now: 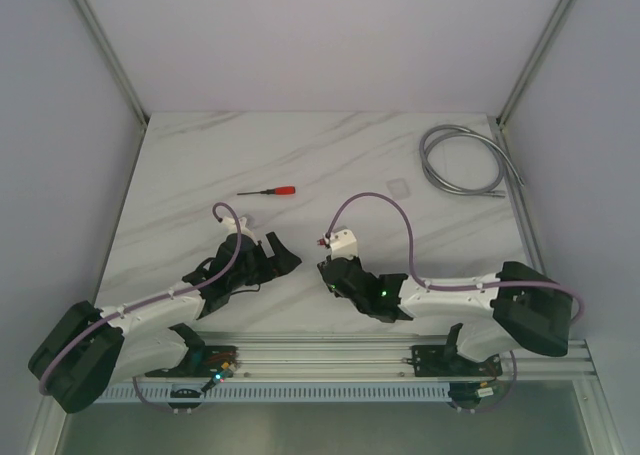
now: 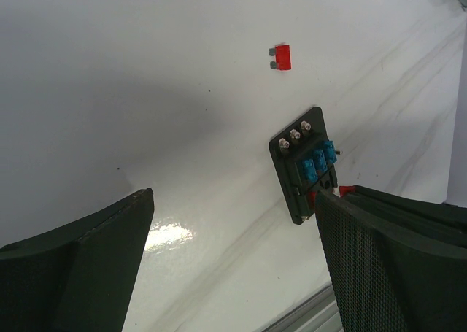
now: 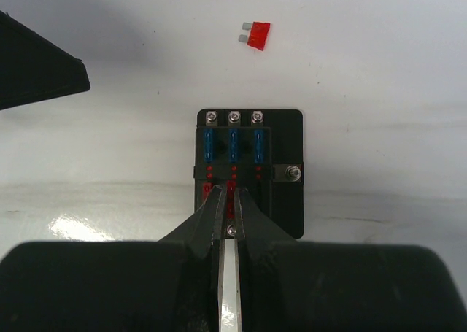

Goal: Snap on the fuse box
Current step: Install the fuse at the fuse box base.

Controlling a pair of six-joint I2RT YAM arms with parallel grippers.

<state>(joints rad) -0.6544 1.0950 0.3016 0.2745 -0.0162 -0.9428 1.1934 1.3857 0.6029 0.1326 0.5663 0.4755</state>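
Note:
The fuse box [image 3: 287,201] is a flat black square lying on the white table, with three blue fuses in its far row and red fuses in its near row. My right gripper [image 3: 231,193] is shut down to a thin slit, its tips pinching the middle red fuse [image 3: 232,190] seated in the box. In the left wrist view the fuse box [image 2: 286,164] lies just beyond my right finger. My left gripper [image 2: 233,201] hovers wide open over bare table, left of the box. From above, the right gripper [image 1: 326,267] covers the box; the left gripper [image 1: 280,253] is beside it.
A loose red fuse [image 3: 257,35] lies on the table past the box. A red-handled screwdriver [image 1: 268,191], a small clear lid [image 1: 398,186] and a coiled grey cable [image 1: 465,160] lie farther back. An aluminium rail [image 1: 330,355] runs along the near edge.

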